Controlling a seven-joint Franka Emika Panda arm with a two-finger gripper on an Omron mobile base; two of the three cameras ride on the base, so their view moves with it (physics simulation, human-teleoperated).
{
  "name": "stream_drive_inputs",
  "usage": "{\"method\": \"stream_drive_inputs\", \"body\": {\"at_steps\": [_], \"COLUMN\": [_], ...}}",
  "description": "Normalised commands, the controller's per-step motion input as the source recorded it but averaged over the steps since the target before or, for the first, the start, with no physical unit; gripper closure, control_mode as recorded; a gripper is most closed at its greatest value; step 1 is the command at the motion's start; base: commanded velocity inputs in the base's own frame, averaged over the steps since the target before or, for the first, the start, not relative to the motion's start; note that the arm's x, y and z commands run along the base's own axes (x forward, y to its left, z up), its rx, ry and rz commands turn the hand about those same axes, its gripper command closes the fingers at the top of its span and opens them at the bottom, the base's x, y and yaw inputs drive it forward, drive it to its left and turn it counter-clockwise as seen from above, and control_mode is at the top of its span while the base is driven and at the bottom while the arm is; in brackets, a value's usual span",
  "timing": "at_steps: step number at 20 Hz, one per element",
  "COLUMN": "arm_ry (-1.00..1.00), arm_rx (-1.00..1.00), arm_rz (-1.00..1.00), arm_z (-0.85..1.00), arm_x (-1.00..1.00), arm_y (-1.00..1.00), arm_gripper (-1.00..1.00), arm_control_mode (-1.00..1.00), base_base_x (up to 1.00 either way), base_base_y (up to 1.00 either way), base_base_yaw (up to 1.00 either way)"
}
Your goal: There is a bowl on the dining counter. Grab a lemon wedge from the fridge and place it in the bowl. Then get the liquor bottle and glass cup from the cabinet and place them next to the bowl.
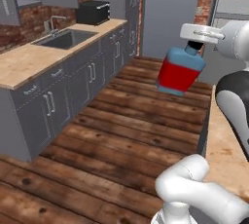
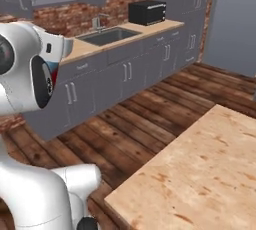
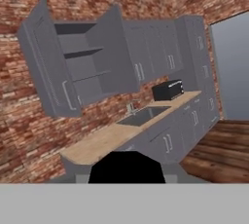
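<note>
From the right base view you get the big light wood-grain dining counter (image 2: pixel 200 174), a flecked slab surface, while the hand view looks up at the grey flat-door cabinet (image 3: pixel 82 67), doors swung open and what shows of its shelves bare. The left base view is where you see the liquor bottle (image 1: pixel 179 74): squat, flat-sided, red with blue shoulders, hanging tilted over the plank floor with the jaws (image 1: pixel 196 45) clamped on its black cap.
</note>
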Motion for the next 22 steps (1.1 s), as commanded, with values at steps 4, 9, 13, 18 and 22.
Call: {"method": "stream_drive_inputs", "body": {"at_steps": [4, 9, 13, 18, 22], "arm_ry": [0.00, 0.00, 0.00, 0.00, 0.00], "arm_rx": [0.00, 0.00, 0.00, 0.00, 0.00], "arm_rz": [0.00, 0.00, 0.00, 0.00, 0.00], "arm_z": [0.00, 0.00, 0.00, 0.00, 0.00], "arm_x": [0.00, 0.00, 0.00, 0.00, 0.00], "arm_y": [0.00, 0.00, 0.00, 0.00, 0.00], "arm_gripper": [1.00, 1.00, 1.00, 1.00, 1.00], "arm_control_mode": [1.00, 1.00, 1.00, 1.00, 1.00], "base_base_x": [0.45, 0.49, -0.97, -1.00, -0.97], "base_base_y": [0.99, 0.74, 0.22, 0.01, -0.18], "base_base_yaw": [0.08, 0.13, -0.19, -0.31, -0.32]}}
